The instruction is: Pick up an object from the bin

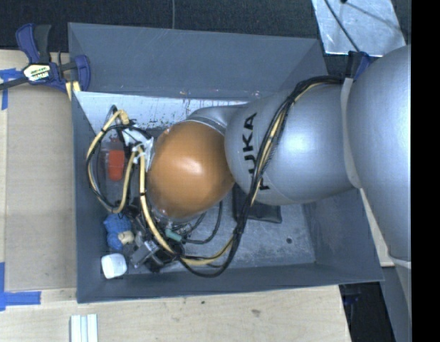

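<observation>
A small red block (115, 164) lies at the left side of the bin, just left of the orange dome on the wrist. A blue crumpled piece (117, 228) sits in the front left part, below the red block. In the front left corner rests a white rounded piece (113, 265). Beside it, under the dome's lower edge, is a dark, black and grey thing (152, 252); I cannot tell what it is.
The arm comes in from the right and its orange dome covers the left middle of the bin. Yellow and black cables loop from the wrist around the red block and along the front floor. The bin's walls stand close on the left and front.
</observation>
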Controlling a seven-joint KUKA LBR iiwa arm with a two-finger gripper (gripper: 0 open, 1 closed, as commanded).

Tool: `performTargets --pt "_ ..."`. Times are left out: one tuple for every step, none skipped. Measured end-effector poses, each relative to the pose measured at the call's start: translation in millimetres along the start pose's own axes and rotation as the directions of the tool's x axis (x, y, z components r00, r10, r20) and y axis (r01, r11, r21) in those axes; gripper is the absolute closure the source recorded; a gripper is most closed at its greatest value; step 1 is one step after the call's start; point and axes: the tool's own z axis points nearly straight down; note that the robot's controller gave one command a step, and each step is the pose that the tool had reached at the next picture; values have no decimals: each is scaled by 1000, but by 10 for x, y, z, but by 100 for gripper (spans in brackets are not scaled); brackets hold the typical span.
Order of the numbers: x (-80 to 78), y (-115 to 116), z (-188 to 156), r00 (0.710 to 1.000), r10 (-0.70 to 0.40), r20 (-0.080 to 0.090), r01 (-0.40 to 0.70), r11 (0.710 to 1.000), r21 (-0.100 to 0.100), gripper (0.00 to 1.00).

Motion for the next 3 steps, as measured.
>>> performTargets --pt "-3 4 -353 1000 2 -2 -2 1000 -1 100" --pt "-5 9 -832 1000 5 -3 -5 1000 -1 100" --pt "-6 14 -1292 1000 7 -2 -7 1000 -2 100"
